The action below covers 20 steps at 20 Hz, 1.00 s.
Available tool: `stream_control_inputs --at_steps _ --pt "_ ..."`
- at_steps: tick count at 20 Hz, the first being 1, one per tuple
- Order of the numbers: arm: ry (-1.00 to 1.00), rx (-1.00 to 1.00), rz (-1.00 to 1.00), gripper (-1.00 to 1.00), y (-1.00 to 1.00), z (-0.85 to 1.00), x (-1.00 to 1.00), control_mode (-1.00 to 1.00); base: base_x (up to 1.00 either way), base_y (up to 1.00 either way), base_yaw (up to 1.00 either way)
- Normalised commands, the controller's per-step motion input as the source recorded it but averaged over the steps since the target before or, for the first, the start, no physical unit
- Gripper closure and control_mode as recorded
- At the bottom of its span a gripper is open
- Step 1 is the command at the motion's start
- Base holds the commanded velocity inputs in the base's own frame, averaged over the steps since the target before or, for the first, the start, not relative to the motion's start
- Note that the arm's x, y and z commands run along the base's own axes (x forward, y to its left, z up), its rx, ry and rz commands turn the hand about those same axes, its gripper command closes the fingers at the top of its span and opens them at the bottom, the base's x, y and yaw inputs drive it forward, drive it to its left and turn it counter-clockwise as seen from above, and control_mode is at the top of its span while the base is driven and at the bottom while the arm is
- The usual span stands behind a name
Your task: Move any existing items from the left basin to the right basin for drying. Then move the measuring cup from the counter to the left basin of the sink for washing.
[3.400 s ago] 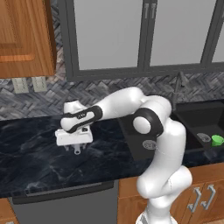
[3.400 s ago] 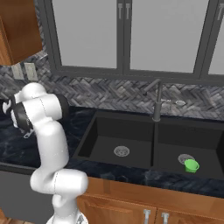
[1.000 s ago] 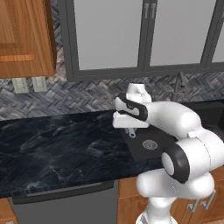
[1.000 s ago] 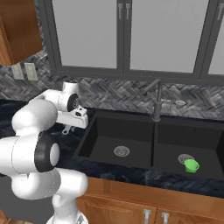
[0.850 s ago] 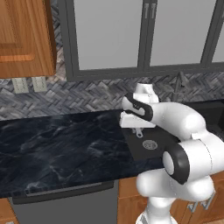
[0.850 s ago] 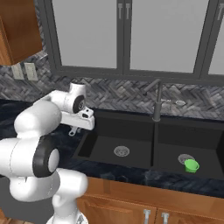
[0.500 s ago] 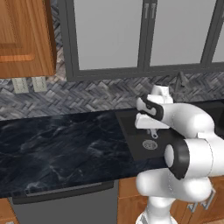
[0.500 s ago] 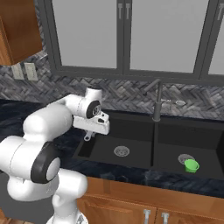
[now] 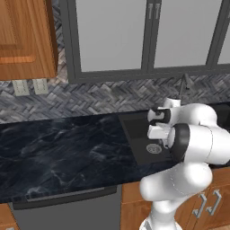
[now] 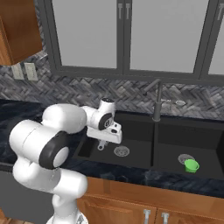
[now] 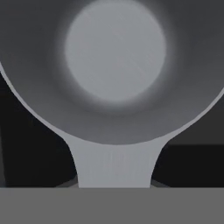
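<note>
Right base view, contents listed by size. Counter (image 10: 13, 109) — black marble-look worktop with faint white veins, running left from the sink beneath a grey herringbone backsplash.

Sink (image 10: 144, 168) — matte black, recessed, two basins divided at the dark faucet (image 10: 156, 103).

Left basin (image 10: 135, 146) — holds a round silver drain (image 10: 121, 151) on its floor; nothing else rests in it. The arm reaches over this basin.

Right basin (image 10: 205, 144) — holds its own drain and one small bright green cup (image 10: 190, 165), sitting just beside that drain.

Gripper (image 10: 105, 138) — white, poised above the left basin, left of the drain. Its fingers are clamped on the measuring cup (image 10: 101, 146), of which a short grey piece hangs below the hand, clear of the basin floor.

Measuring cup, hand view (image 11: 114, 65) — silver-grey metal, round, seen from straight above its open mouth; the pale flat bottom is bare, so the cup is empty. Its flat handle runs down toward the gripper between dark sink surfaces.

Left base view — gripper (image 9: 157, 130) just over the sink's near-left part, with the drain (image 9: 153, 148) below it.

Markings — no brand, label or writing can be read on any item.
</note>
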Motion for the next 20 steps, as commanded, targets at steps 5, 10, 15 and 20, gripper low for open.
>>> stream_control_inputs --at_steps 5,10,15,20 --pt "0.01 0.00 -0.01 1.00 -0.15 -0.55 0.44 -1.00 0.00 0.00 0.00" --pt "0.04 0.00 -0.01 1.00 -0.07 -0.59 0.38 -1.00 0.00 0.00 0.00" --pt "0.04 0.00 -0.03 1.00 -0.02 -0.58 0.33 -1.00 0.00 0.00 0.00" --pt "0.02 0.00 -0.06 1.00 0.00 -0.45 0.27 -1.00 0.00 0.00 0.00"
